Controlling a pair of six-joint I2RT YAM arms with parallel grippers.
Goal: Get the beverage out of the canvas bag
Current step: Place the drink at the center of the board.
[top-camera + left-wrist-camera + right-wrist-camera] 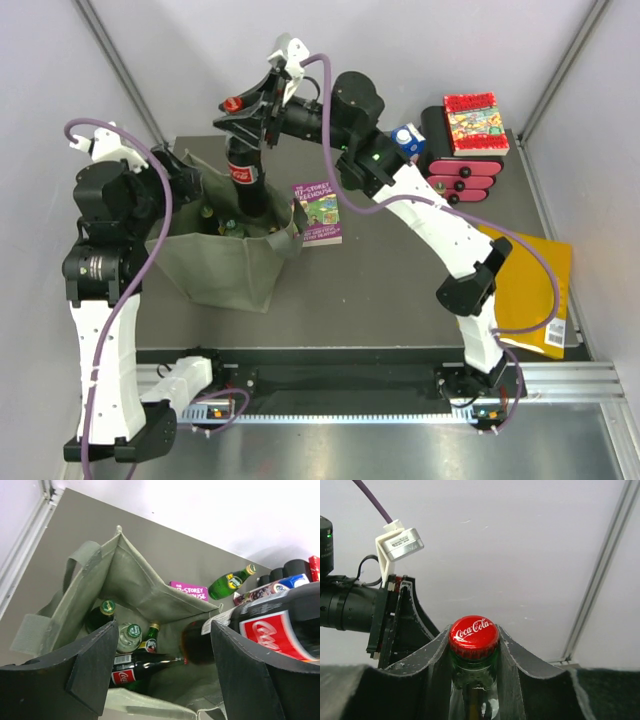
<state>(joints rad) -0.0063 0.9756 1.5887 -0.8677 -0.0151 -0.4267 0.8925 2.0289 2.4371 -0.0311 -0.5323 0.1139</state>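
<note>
The cola bottle (245, 180) hangs upright over the open mouth of the canvas bag (230, 270). Its base is about level with the rim; I can't tell whether it is fully clear. The right gripper (243, 118) has it by the neck. The right wrist view shows this best, with both fingers pressed against the glass just under the red cap (474, 636).

The left wrist view looks down into the bag. A green-capped bottle (106, 608), a pale bottle with a white-and-green cap (133, 631) and a small gold-capped bottle (152, 637) stand inside, and a smaller cola bottle (142, 666) lies on its side. The left gripper (164, 627) hovers over the bag's mouth, its jaws spread wide with nothing between them.

That view also picks out a green bottle (229, 583) standing on the table (380, 300) beyond the bag, which the top view does not show. From above, a purple book (318, 212) lies just beside the bag. Farther right a pink drawer box (465, 178) carries a red book (476, 122), with a blue-and-white carton (407, 140) next to it. A yellow envelope (535, 290) lies at the right edge.
</note>
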